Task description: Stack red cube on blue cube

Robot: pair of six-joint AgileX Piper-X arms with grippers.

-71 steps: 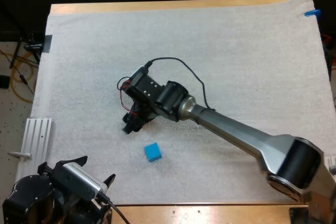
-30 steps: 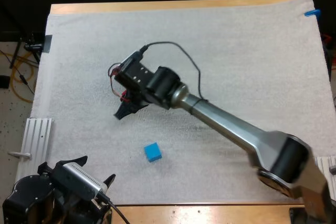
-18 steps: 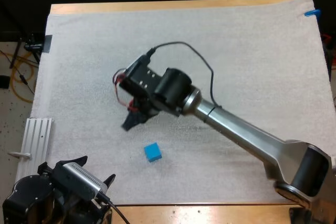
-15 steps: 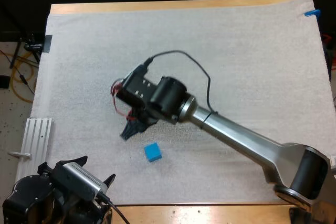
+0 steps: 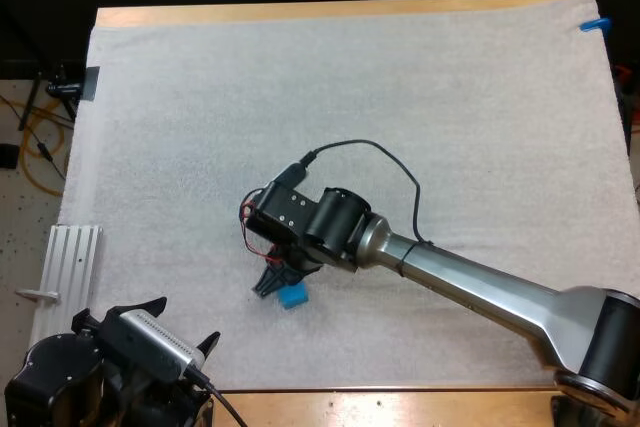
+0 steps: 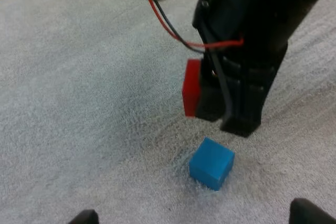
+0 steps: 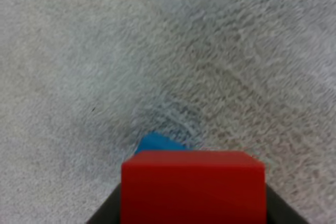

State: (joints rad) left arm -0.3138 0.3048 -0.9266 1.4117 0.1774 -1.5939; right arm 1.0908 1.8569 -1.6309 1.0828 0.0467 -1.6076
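White towelling mat with a fine nap covers nearly all of the wooden table, whose bare board shows as a thin band at 12 o'clock and another at 6 o'clock. The nap looks ruffled around the blue cube in the right wrist view. Off the mat at 9 o'clock, a dark clamp grips its edge, with a speckled floor and loops of yellow cable beyond. At 8 o'clock a ribbed grey metal rail lies beside the table.

From the mat's centre, the right gripper sits toward 7 o'clock. Its black fingers pinch the red cube from both sides and hold it off the mat. The blue cube lies on the mat at 5 o'clock from those fingertips, just beside them. In the left wrist view the blue cube is lower than the red one and apart from it.

At the 7 o'clock corner, the left gripper has its fingers spread, with nothing between them.
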